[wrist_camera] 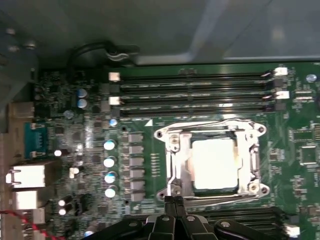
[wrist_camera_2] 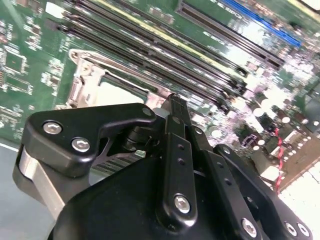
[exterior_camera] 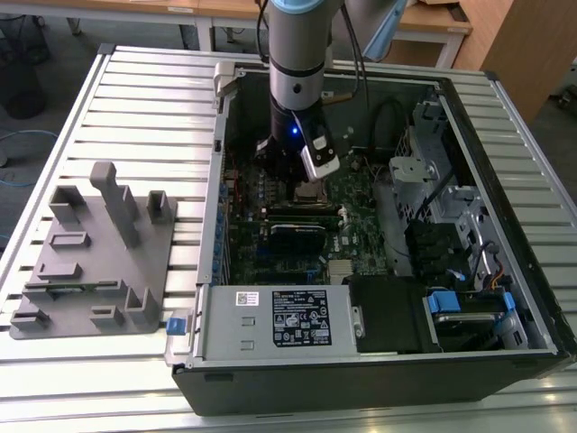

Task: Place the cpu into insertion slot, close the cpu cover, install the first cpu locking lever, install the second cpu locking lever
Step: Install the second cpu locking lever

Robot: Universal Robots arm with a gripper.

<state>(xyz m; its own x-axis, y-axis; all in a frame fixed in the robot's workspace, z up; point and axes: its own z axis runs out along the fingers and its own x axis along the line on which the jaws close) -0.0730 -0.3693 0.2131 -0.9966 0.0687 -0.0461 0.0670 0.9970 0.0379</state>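
Pincer [wrist_camera: 173, 200] fingers pressed together, nothing held, tips at the cpu cover's [wrist_camera: 175, 160] edge; I see the cpu [wrist_camera: 214, 162] seated in the insertion slot [wrist_camera: 192, 188].

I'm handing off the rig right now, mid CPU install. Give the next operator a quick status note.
Gripper: fingers together, nothing visibly held, tip at the edge of the insertion slot, by a thin wire lever.
Cpu: seated in the slot, silver top showing.
Cpu cover: appears folded down around the chip.
Done: chip placed, cover apparently closed.
Left: locking levers; I cannot tell whether either is latched.
Arm stands inside the open computer case.
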